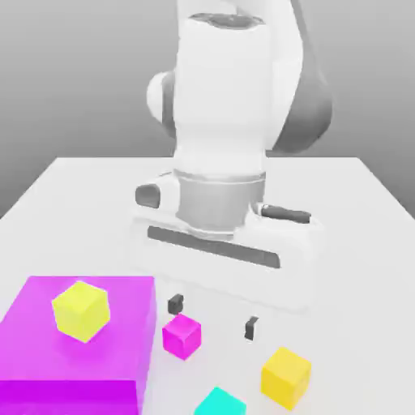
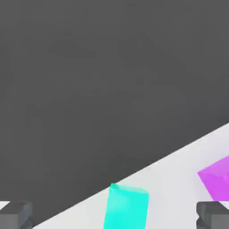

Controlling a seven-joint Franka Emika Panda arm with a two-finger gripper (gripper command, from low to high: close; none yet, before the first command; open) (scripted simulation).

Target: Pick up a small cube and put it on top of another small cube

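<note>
Exterior view: the end effector [image 1: 213, 316] is being held spread and empty, low over the desk [image 1: 357, 194]. The small magenta cube [image 1: 181, 335] is lying by one of its fingertips [image 1: 174, 304], beside the large magenta block [image 1: 121, 340] carrying a yellow cube [image 1: 81, 310]; another yellow cube [image 1: 286, 377] and a cyan cube [image 1: 220, 403] are lying nearby.

Hand view: the cyan cube [image 2: 126, 208] is being seen between the fingertips [image 2: 15, 214]. The small cubes are being judged light and rigid, best gripped across two opposite flat faces.
</note>
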